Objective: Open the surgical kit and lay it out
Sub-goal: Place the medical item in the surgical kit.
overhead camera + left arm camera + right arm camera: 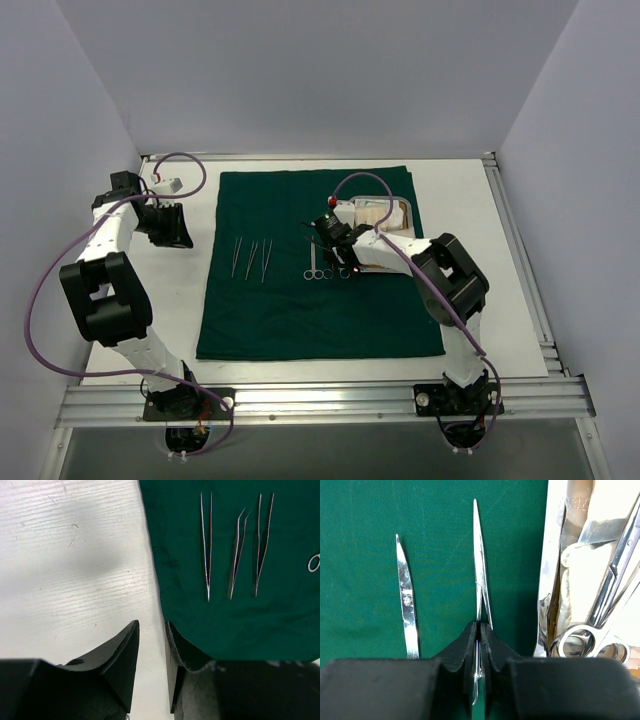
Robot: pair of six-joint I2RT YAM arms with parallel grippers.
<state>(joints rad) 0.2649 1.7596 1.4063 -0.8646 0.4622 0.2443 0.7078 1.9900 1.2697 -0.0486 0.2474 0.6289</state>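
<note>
Here, dark green drape (300, 320) lies flat on white counter (480, 250). Steel tray (547, 555) sits at drape's far right corner, w/ ring-handled scissors (610, 585) inside. Right claw (478, 627) is opening slightly at a slim silver instrument (480, 570), over drape just left of tray; loose scissors (406, 600) lie beside it. Three forceps (236, 560) lie in a row on drape's left half. Left claw (151, 625) is slightly open, holding nothing, at drape's left edge.
</note>
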